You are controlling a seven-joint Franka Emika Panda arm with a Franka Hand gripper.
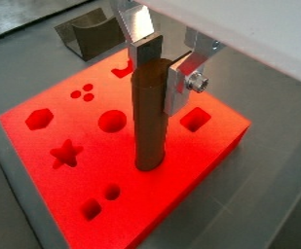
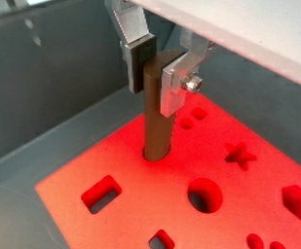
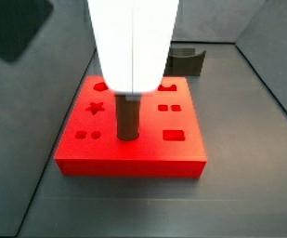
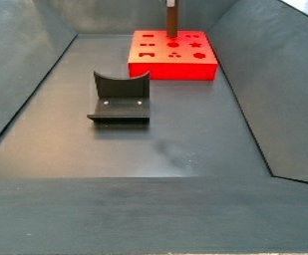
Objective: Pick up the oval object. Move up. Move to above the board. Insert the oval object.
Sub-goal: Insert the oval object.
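The gripper [image 1: 157,56] hangs directly over the board [image 1: 61,185], its flat silver fingers [image 2: 176,76] clamped on the upper end of the oval object [image 1: 150,117]. The brown peg stands upright, and in both wrist views its lower end sits in a hole in the red top, in the middle of the board's edge row; how deep it goes I cannot tell. Around it the other shaped openings are plain to see: a star [image 1: 65,153], a round hole [image 1: 111,122], a square [image 1: 195,120] and a cluster of small dots [image 1: 83,94].

In a side view the arm's pale body [image 3: 133,42] comes straight down over the peg [image 3: 128,118], hiding the gripper itself. The board [image 4: 199,67] lies flat on the dark grey counter [image 4: 183,139] toward the far end of the walled work area. The fixture [image 4: 119,98], a dark notched bracket on its base plate, stands well apart from the board on the counter.
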